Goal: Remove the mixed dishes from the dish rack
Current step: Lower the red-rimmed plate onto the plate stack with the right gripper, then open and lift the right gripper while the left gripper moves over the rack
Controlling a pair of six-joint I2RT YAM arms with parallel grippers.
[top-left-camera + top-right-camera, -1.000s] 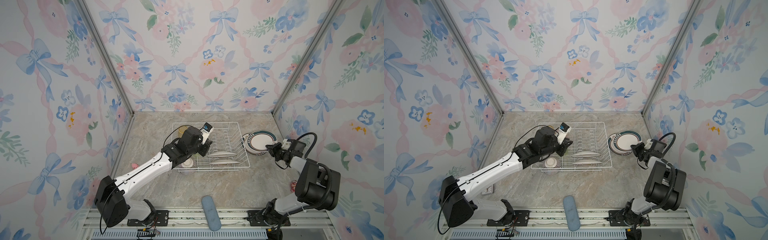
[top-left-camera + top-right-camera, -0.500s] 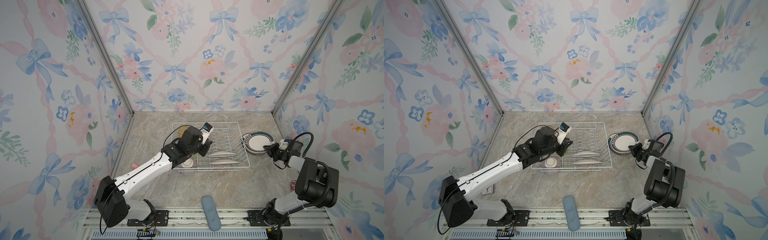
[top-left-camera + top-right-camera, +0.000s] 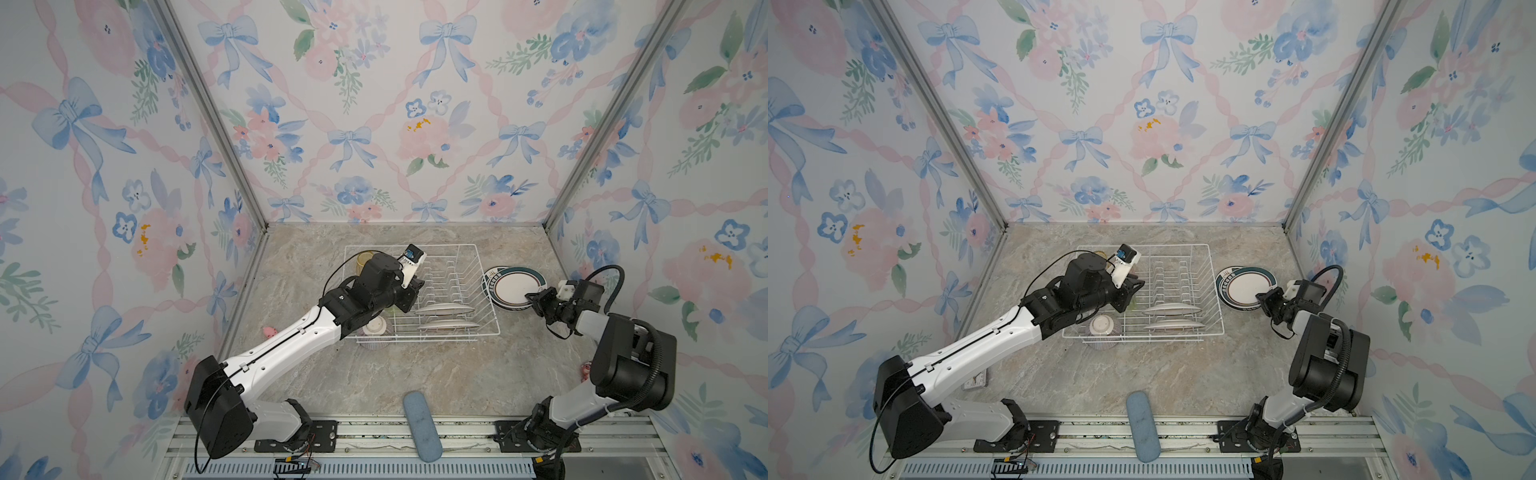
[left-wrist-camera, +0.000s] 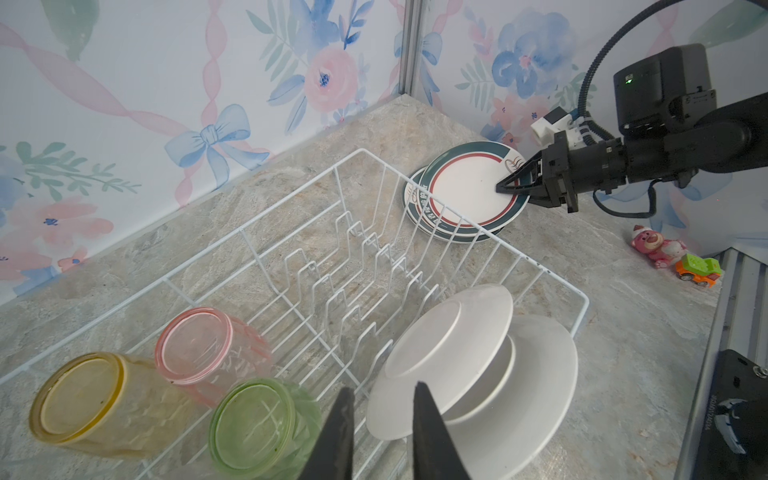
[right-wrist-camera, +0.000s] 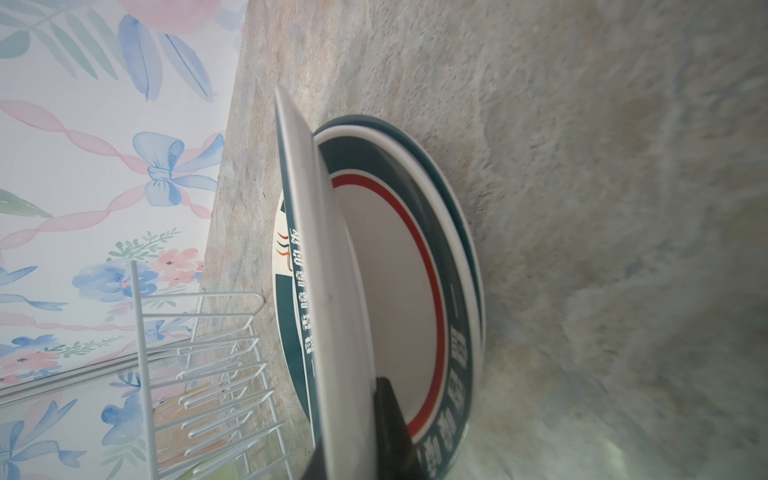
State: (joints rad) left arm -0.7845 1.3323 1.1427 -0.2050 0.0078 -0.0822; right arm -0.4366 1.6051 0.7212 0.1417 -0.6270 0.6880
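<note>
The white wire dish rack (image 3: 449,276) (image 3: 1177,270) holds two white plates (image 3: 444,308) (image 4: 449,353) on edge. Also in it are yellow (image 4: 79,399), pink (image 4: 195,345) and green (image 4: 253,419) tumblers and an upturned striped bowl (image 3: 374,328). My left gripper (image 4: 384,395) (image 3: 417,284) hovers over the rack between the green tumbler and the plates, narrowly open and empty. To the right of the rack, my right gripper (image 3: 530,297) (image 4: 503,189) (image 5: 353,415) is shut on the rim of a teal-rimmed plate (image 5: 307,249). That plate tilts over the stack of plates (image 5: 399,270) (image 3: 1244,286) on the table.
A blue-grey pad (image 3: 422,426) lies at the front edge. A pink toy (image 4: 656,249) and a small toy car (image 4: 700,270) sit at the right wall. A small white clock (image 3: 973,380) lies at the left wall. Walls close in on three sides.
The right gripper has sunk a little with its plate over the stack. The left arm has stayed put.
</note>
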